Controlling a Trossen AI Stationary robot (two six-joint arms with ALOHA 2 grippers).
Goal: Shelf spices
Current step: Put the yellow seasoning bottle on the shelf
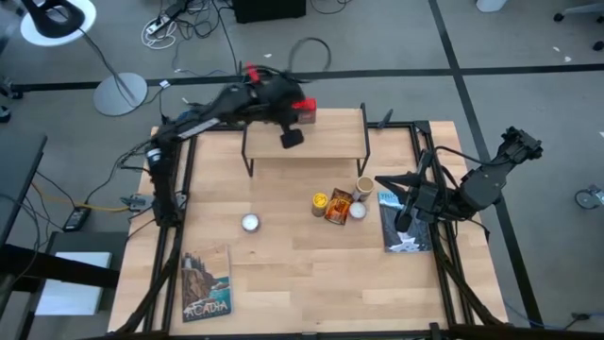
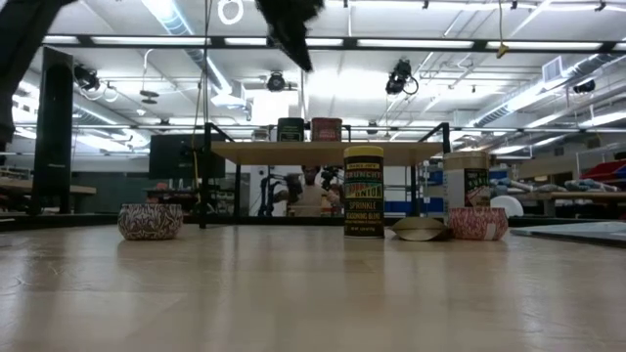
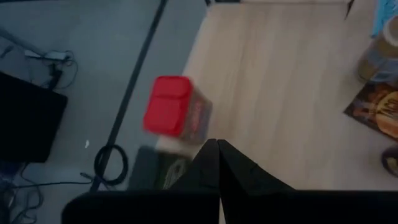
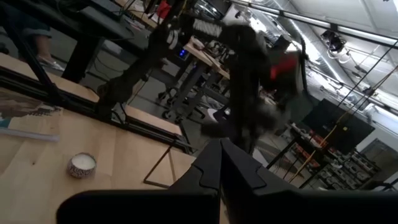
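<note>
The left gripper [image 1: 292, 138], fingers pressed together and empty, hovers over the shelf [image 1: 326, 144]. The red tin [image 1: 304, 110] stands at the plank's 12 o'clock edge beside a dark tin [image 2: 290, 129] — likely rigid, light, slick-sided; best pinched across its flat faces. The right gripper [image 1: 404, 220] waits closed at the table's 3 o'clock.

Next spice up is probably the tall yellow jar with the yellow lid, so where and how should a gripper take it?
Grip the yellow jar across its round body just under the yellow lid, coming down from above: it stands upright, with the orange packet close beside it.
</note>
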